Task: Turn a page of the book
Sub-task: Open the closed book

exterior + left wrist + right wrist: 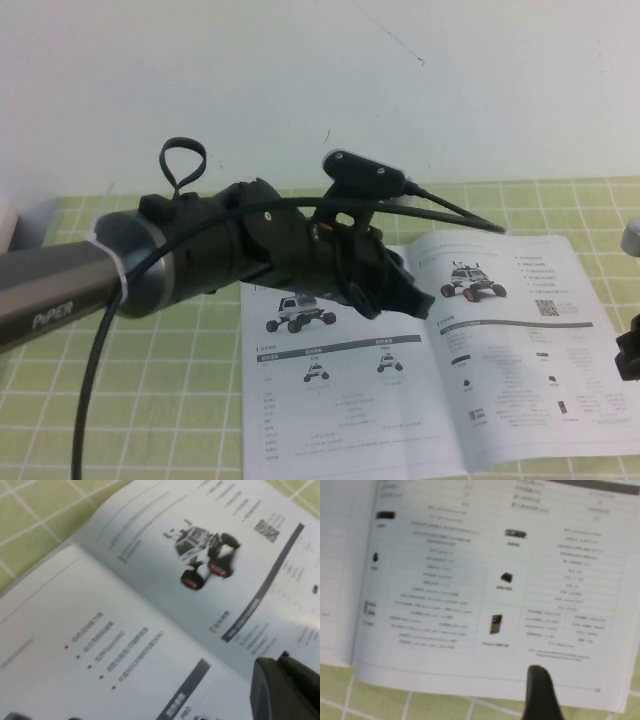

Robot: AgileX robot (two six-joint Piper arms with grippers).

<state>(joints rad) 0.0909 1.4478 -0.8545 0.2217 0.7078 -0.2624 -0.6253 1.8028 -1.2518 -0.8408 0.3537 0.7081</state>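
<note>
white book (400,380), black left claw (405,295), green checked tablecloth (150,400)

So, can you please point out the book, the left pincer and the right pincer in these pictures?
book (520,380): high view, on its open right-hand page.
left pincer (405,297): high view, on the dark tip above the book's centre fold.
right pincer (541,692): right wrist view, on the dark finger over the page's edge.

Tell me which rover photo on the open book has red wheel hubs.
The rover photo topping the right page; the left page's rovers lack red. Left pincer hovers near the spine.
</note>
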